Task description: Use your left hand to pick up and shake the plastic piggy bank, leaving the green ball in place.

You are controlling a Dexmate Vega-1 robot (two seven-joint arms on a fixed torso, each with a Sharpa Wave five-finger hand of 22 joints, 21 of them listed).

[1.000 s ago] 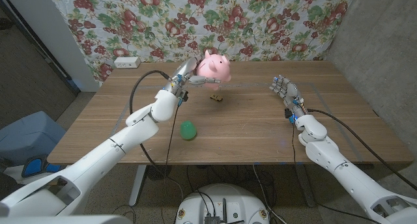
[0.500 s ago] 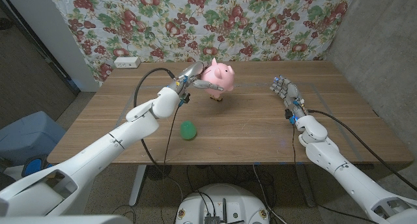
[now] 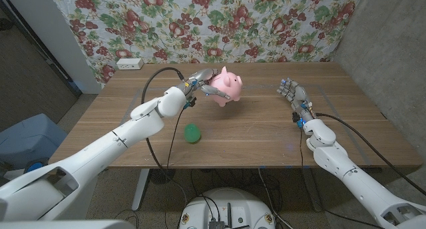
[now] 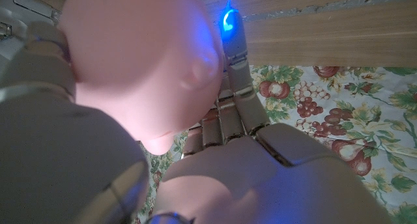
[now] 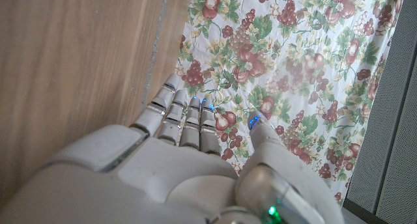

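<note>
The piggy bank (image 3: pixel 225 86) is being gripped aloft by the left hand (image 3: pixel 200 83), snout tilted rightward, above the desk's (image 3: pixel 253 132) far middle; the green ball (image 3: pixel 192 133) is being left near the front edge.

This looks like a makeshift robot test room rather than a home: a plain wooden table (image 3: pixel 266 132) stands on a bare grey floor, a fruit-print cloth (image 3: pixel 219 22) is hung as a backdrop beyond both hands, grey panel walls close in outside the right hand (image 3: pixel 291 92), and a white power strip (image 3: pixel 129 63) lies at the table's corner beyond the left hand (image 3: pixel 200 82)
</note>
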